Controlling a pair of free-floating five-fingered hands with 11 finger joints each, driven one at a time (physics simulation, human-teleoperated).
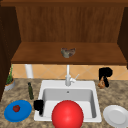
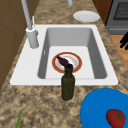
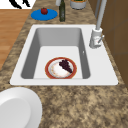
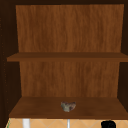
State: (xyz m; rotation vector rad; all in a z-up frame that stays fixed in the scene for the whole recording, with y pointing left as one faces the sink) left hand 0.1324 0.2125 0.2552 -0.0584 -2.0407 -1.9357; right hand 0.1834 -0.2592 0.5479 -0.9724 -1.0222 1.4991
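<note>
Seeing my left hand [image 1: 38, 105] curled, holding nothing, at the sink's [image 1: 47, 85] left rim. My right hand [image 1: 105, 73] grips a brown thing [image 1: 101, 84], above the counter.

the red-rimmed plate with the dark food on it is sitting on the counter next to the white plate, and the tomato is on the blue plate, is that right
Not quite. The red-rimmed plate with the dark food lies inside the sink basin, not on the counter; the right side view shows it on the basin floor. The white plate is on the counter by itself. The tomato is indeed on the blue plate.
</note>
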